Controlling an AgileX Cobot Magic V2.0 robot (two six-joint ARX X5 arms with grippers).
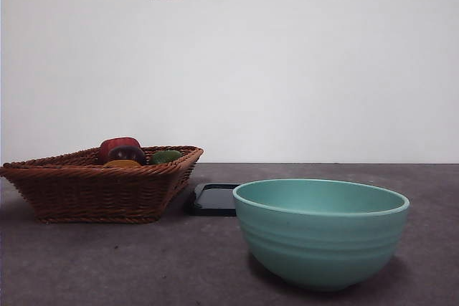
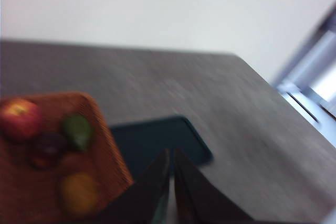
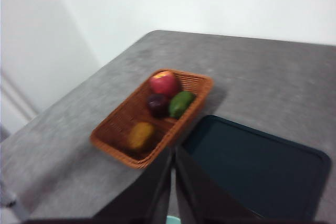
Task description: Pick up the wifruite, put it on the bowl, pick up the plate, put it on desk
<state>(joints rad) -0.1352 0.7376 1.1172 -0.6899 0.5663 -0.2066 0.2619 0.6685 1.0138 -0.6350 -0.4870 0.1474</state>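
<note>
Now, we take the scene thing by thing.

Wifruite: lower centre-left of the right wrist view, lying in the near end of the basket, apart from the red, purple and green fruits at the far end. In the front view only its top shows over the wicker rim.
Handling: we judge it light, firm and rough-skinned, so unlikely to slip; being round, it may roll. We would come from above and close across its middle, clear of the basket wall.
Bowl: lower right of the front view, empty, open upward; a deep, easy target.
Plate: lower right of the right wrist view, just beside the basket. Glossy, flat and low-rimmed, so we expect it slippery and best pinched at an edge.
Desk: bare in the lower left of the front view.
Left gripper: jaws nearly together, nothing between them, raised above the plate's corner; the view is blurred.
Right gripper: jaws likewise narrow and empty, high over basket and plate.
Arms: neither shows in the front view.
</note>
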